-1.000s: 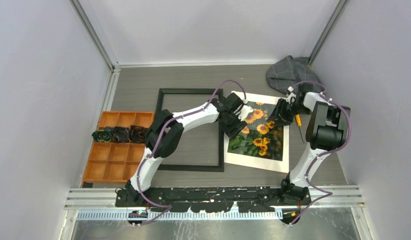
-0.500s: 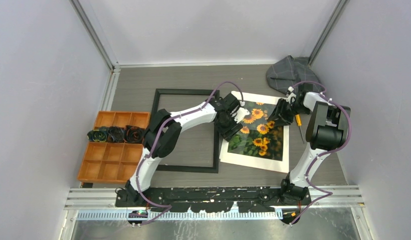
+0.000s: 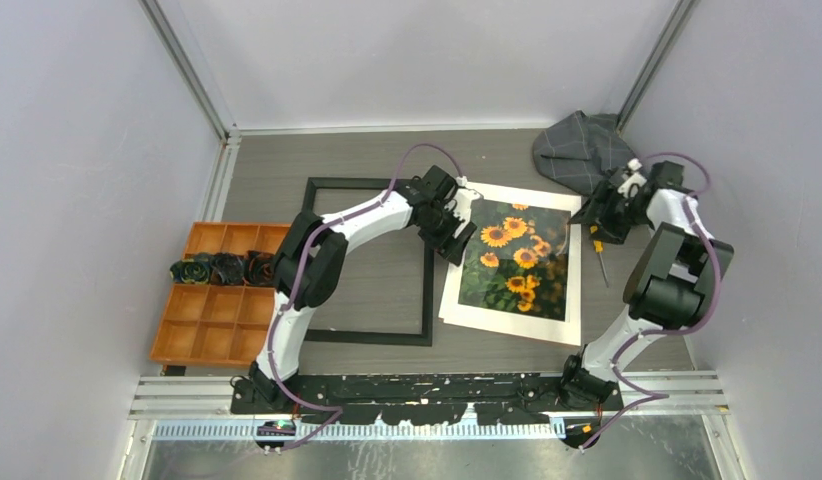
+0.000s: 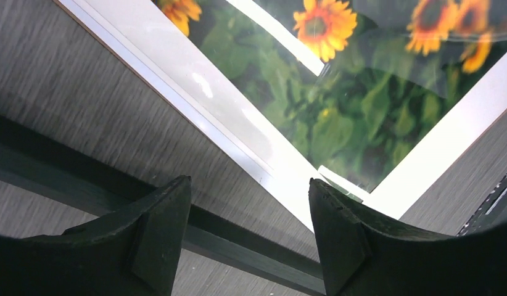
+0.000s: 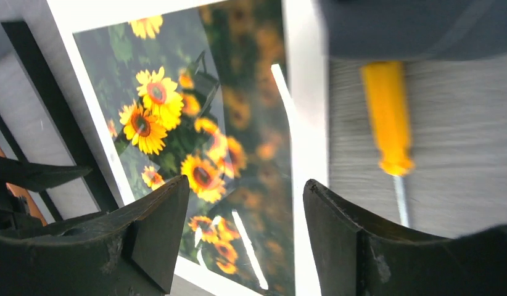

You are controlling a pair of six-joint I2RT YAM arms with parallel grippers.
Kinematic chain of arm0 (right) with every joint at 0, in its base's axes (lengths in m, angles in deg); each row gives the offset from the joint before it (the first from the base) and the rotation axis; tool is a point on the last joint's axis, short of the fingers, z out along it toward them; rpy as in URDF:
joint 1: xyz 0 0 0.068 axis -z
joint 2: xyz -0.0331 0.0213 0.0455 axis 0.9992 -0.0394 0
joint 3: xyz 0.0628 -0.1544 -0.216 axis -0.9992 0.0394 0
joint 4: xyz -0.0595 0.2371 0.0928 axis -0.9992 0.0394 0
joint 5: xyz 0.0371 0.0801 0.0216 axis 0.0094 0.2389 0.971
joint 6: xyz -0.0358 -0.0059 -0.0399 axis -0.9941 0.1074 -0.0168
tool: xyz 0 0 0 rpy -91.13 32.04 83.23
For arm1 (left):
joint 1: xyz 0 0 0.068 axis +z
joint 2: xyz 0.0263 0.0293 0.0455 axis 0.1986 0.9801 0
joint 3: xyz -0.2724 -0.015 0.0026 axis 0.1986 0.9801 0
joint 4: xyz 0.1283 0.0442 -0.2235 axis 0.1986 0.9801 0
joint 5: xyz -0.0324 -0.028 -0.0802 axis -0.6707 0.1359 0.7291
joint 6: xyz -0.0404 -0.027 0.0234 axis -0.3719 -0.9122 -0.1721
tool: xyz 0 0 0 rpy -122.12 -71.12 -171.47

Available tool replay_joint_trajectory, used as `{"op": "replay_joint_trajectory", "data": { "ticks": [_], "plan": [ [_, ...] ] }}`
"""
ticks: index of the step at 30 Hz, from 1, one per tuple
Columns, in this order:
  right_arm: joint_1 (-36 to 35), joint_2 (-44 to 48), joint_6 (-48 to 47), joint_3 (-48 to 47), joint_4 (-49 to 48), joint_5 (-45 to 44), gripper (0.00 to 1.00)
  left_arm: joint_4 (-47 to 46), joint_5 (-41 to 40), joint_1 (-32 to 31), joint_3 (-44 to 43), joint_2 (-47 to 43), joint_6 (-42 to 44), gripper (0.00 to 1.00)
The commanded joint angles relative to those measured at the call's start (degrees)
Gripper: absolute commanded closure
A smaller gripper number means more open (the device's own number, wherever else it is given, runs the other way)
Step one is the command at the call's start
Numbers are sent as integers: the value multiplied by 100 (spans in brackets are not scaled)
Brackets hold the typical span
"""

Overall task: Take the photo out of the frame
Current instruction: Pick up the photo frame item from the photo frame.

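The black frame (image 3: 368, 335) lies flat on the table left of centre, with bare table showing inside it. The sunflower photo (image 3: 515, 262) lies to its right on a white mat (image 3: 502, 325), outside the black border. My left gripper (image 3: 455, 232) is open and empty, over the frame's right rail and the mat's left edge. In the left wrist view the rail (image 4: 239, 240) runs between my fingers and the photo (image 4: 313, 111) lies beyond my gripper (image 4: 248, 185). My right gripper (image 3: 597, 208) is open and empty at the photo's far right corner. The right wrist view shows the photo (image 5: 177, 142) past my gripper (image 5: 245, 185).
A yellow-handled screwdriver (image 3: 597, 250) lies just right of the mat and also shows in the right wrist view (image 5: 387, 117). A grey cloth (image 3: 582, 145) is bunched at the back right. An orange compartment tray (image 3: 222, 320) holding dark rosettes (image 3: 222, 268) sits left of the frame.
My left gripper has opened wider. The frame and tray slid left. My right gripper has moved off the photo's right edge, to the right.
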Motion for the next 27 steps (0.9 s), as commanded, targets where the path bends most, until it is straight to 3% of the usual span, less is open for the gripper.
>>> {"op": "replay_joint_trajectory", "data": {
  "ticks": [1,8,15,27],
  "plan": [
    [293,504,-166,-60,-128,98,27,-537,370,-3,-254,-160,-353,28],
    [402,377,-141,-5,-224,114,28,-720,465,36,-217,-9,-598,28],
    [437,-15,-86,87,-382,312,31,-375,-863,-65,-391,182,-355,27],
    [438,-348,-227,284,-611,-47,32,-100,-1058,-295,-845,668,-208,26]
  ]
}}
